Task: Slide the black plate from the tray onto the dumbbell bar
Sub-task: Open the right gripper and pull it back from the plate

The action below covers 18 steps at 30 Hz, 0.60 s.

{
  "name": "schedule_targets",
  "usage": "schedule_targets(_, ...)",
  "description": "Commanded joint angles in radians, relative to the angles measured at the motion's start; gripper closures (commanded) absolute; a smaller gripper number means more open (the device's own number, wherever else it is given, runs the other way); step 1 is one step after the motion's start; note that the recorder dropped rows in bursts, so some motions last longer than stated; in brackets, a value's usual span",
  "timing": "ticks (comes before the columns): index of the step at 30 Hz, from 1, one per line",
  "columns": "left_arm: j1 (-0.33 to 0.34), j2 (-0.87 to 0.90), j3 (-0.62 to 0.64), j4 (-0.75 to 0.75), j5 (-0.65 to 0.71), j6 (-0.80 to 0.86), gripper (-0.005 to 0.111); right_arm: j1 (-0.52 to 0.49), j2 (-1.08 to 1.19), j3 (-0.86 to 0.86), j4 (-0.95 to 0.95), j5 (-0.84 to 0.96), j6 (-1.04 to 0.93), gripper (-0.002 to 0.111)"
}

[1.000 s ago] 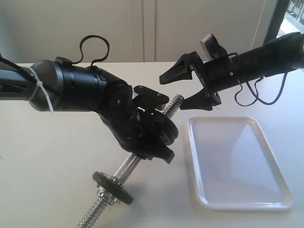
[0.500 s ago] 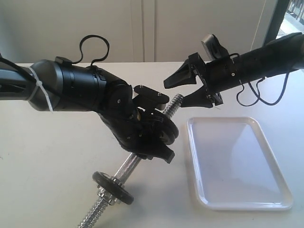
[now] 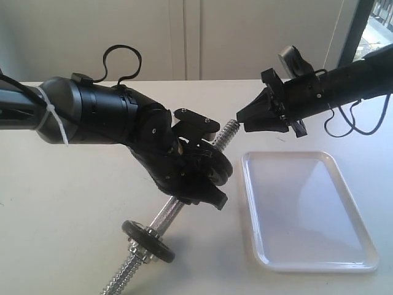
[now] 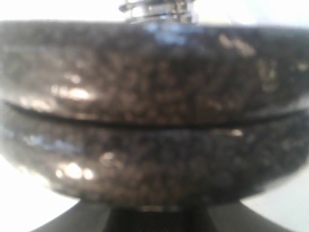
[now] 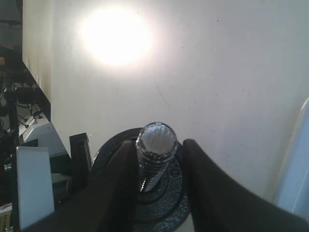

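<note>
The dumbbell bar [image 3: 166,212] is held tilted above the table, its threaded end [image 3: 228,132] pointing up to the right. Two black discs sit stacked on it next to my left gripper [image 3: 206,163]. The black plate [image 3: 219,166] is the outer one, and their rims fill the left wrist view [image 4: 154,82]. My left gripper is shut on the bar next to this stack. My right gripper [image 3: 244,118] is closing at the bar's tip. In the right wrist view its fingers [image 5: 160,144] straddle the threaded end [image 5: 155,140], with the black plate [image 5: 166,195] behind. The white tray [image 3: 307,246] holds nothing.
Another black disc [image 3: 147,241] with a silver star nut [image 3: 136,253] sits on the bar's lower end near the table's front edge. The tray's rim [image 5: 295,169] shows beside the right gripper. White cabinet doors [image 3: 184,37] stand behind the table.
The right gripper has moved a little to the right at the bar's tip, and its fingers have come closer together. The left arm and bar have barely moved.
</note>
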Motion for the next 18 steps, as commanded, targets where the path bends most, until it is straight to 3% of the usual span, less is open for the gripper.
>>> schedule_targets(1, -0.002, -0.061, -0.031, -0.009, -0.089, -0.01, 0.107, -0.024, -0.012, -0.007, 0.014, 0.011, 0.015, 0.078)
schedule_targets(10, -0.002, -0.052, -0.031, -0.009, -0.12, -0.059, 0.107, -0.031, -0.012, -0.007, 0.021, 0.011, 0.015, 0.088)
schedule_targets(15, -0.002, -0.031, -0.031, -0.009, -0.135, -0.076, 0.107, -0.031, -0.012, -0.007, 0.043, 0.011, -0.004, 0.108)
schedule_targets(18, -0.002, -0.027, -0.031, -0.009, -0.151, -0.091, 0.107, -0.031, -0.012, -0.007, 0.043, 0.011, -0.011, 0.108)
